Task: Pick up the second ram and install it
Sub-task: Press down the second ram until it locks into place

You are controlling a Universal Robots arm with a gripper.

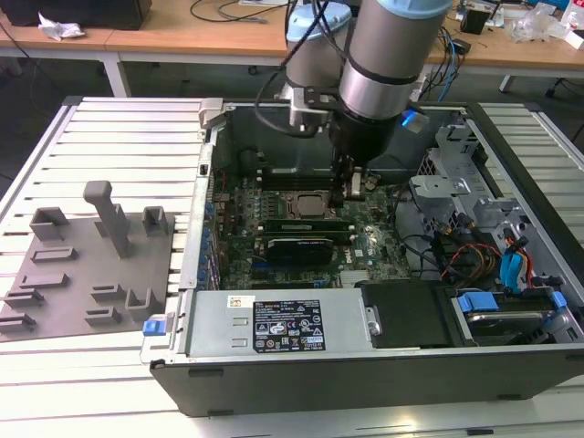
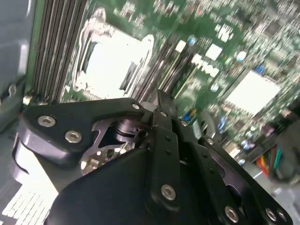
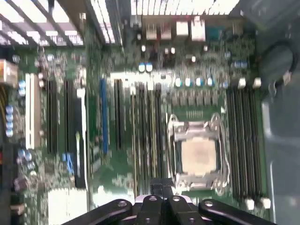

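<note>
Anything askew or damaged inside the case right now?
Nothing stands out. The gripper hangs over the green motherboard beside the metal CPU socket; the grey plastic holder tray lies flat outside the open black computer case.

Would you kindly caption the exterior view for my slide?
Robot arm's gripper lowered into an open computer case, just above the motherboard beside the CPU socket.

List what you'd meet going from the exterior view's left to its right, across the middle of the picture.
Grey holder tray on the slatted table → green motherboard inside the open computer case → end effector lowered over the board beside the processor socket → bundle of coloured cables → blue drive latch.
</note>
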